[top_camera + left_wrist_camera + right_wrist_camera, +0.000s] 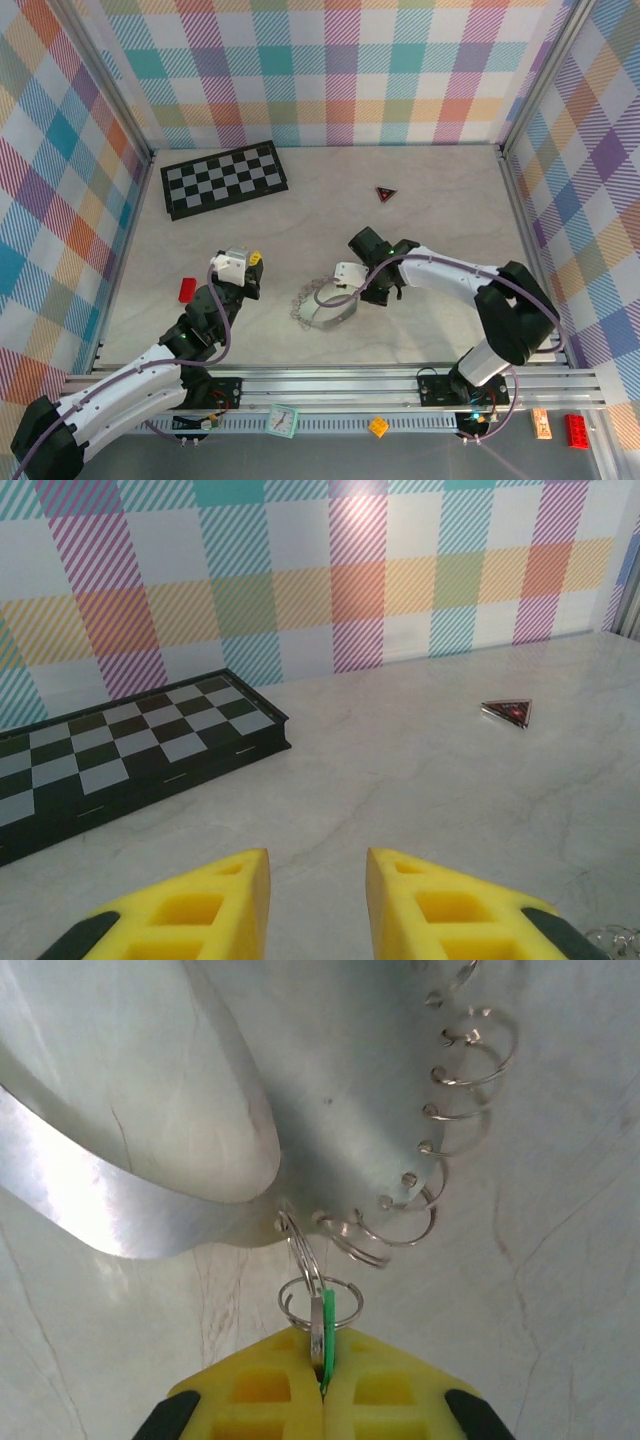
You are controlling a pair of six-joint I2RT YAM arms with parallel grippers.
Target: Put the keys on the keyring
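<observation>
Holding entry: right gripper (322, 1385), bottom centre of its wrist frame, pinched tight on the green key (328, 1332). The key's small split ring (320, 1300) stands just above the fingertips and touches a wire loop (292, 1232) on the edge of the keyring (120, 1215). Whether it is hooked through cannot be told.

Keyring: lies on the desk (430, 220) at the centre of the top frame, just left of the right gripper.

Left gripper (250, 262): lower left of centre in the top frame, fingers partly apart with nothing between them. It is clear of the keyring and points toward the checkerboard (225, 180).

Likely faults:
- The keyring is unheld, so a push from the key could slide or tip it.
- The key is thin and could twist or slip out of the pinch.
- The split ring could snag a neighbouring loop and drag the keyring along.
</observation>
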